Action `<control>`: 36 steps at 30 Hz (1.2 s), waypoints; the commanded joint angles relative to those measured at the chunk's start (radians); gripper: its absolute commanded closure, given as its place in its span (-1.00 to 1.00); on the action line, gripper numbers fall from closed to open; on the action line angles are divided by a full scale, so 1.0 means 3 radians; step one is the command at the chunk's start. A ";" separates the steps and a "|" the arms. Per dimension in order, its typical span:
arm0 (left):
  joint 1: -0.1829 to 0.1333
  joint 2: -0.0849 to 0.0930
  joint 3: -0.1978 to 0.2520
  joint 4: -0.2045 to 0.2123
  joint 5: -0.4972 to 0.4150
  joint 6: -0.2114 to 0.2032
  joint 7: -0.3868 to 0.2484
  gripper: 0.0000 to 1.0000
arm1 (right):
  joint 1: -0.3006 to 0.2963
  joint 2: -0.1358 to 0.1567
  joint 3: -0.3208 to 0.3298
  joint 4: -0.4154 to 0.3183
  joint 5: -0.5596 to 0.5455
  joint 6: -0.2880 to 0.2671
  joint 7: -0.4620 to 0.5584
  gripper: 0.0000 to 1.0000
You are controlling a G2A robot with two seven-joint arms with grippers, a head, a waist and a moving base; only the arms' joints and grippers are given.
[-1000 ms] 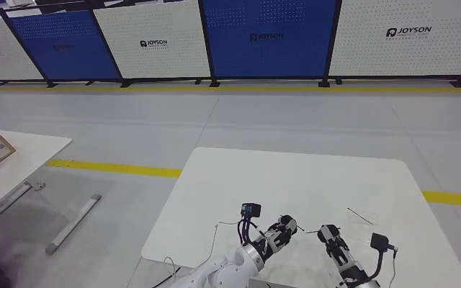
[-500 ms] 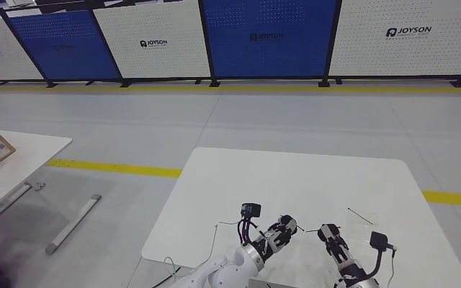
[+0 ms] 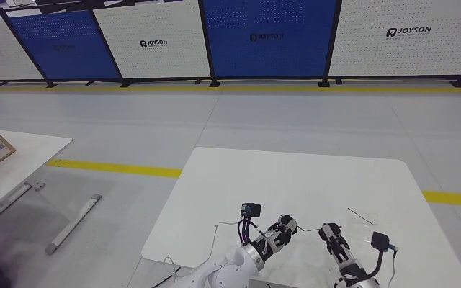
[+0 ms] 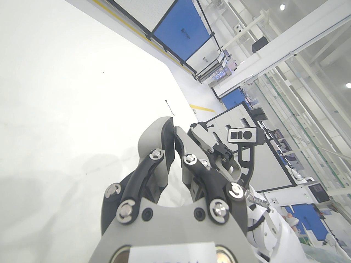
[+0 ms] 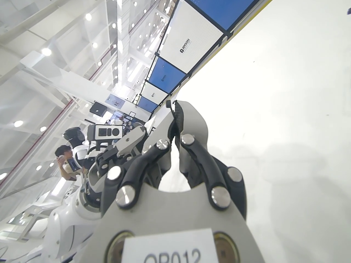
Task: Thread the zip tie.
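Worktop: a white rectangular worktop [image 3: 288,180] is carrying the work; both arms are sitting at its near edge, roughly midway along it.
Left gripper: the left gripper [image 4: 174,130] is pressing its ribbed fingers tightly together, with no gap showing between them; judging by the top view, it is pinching a zip tie of its own.
Right gripper: the right gripper [image 5: 174,112] is likewise clamping its fingers closed; a short black stub, probably the end of another tie, is poking out past its tips.
Zip ties: two thin black plastic zip ties [image 3: 307,230], one in each gripper, are pointing at each other across the short gap between the two grippers, just inside the near edge of the worktop; their facing ends are free and just short of meeting.
Spare strip: a third thin dark strip [image 3: 361,215] is lying flat toward the right edge, well apart from both grippers.
Done so far: the pick-up is looking finished; each gripper is holding a separate tie.
Left to do: the threading itself is not yet showing; the two ties are being held tip to tip with a small gap still between them; which end is carrying the locking head is too small to tell; lining the tail up with the head, pushing it through and pulling it snug are all remaining.
Progress: the task is appearing early, past grasping but short of insertion.
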State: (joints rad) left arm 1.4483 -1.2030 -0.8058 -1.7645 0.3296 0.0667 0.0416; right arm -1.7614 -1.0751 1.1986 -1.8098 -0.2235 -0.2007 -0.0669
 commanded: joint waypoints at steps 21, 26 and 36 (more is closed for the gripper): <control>0.0000 0.0000 0.0000 0.0000 0.0000 0.0000 0.0000 1.00 | 0.0039 -0.0075 -0.0022 0.0088 -0.0082 -0.0081 0.0016 1.00; 0.0000 0.0000 0.0000 0.0000 0.0000 0.0000 0.0000 1.00 | 0.0028 -0.0088 0.0000 0.0084 -0.0092 -0.0103 -0.0016 1.00; 0.0000 0.0000 0.0000 0.0000 0.0000 0.0000 0.0000 1.00 | 0.0029 -0.0120 -0.0012 0.0096 -0.0110 -0.0117 0.0006 1.00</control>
State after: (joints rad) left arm 1.4483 -1.2030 -0.8058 -1.7645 0.3296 0.0667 0.0416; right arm -1.7529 -1.1103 1.1947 -1.7816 -0.2567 -0.2347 -0.0648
